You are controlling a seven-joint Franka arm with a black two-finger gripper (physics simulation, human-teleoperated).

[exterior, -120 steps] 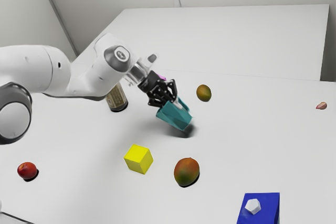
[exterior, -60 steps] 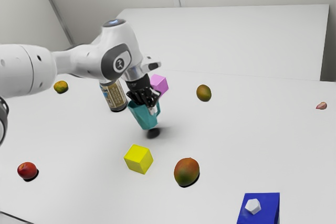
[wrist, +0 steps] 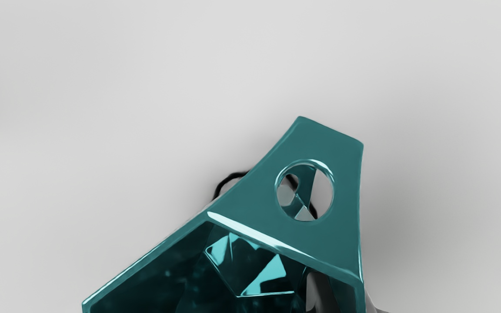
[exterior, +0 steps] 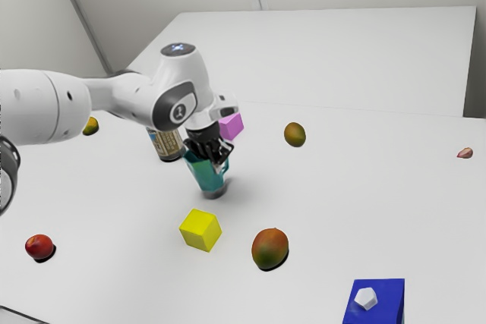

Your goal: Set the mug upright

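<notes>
My gripper [exterior: 213,158] points down at the rim of the teal mug [exterior: 209,176] in the exterior view, shut on its wall. The mug is nearly upright with a slight lean, its opening up around the fingers; a dark patch lies right at its base, and I cannot tell if it touches the table. In the wrist view the mug [wrist: 324,248] shows its dark interior and its handle with a round hole. One finger [wrist: 315,291] is inside the mug, and a bit of the other appears just outside the wall.
On the white table [exterior: 364,202], a yellow cube [exterior: 200,230] and a mango [exterior: 270,248] lie nearest the mug. Behind it are a bottle [exterior: 167,143] and a pink cube [exterior: 231,125]. Farther off are another mango [exterior: 295,134], a red fruit [exterior: 39,246] and a blue block [exterior: 375,303].
The gripper carried the mug toward the exterior view's left and turned it from strongly tilted to nearly upright. Over the last half second it moved slightly lower, bringing the base closer to the table.
</notes>
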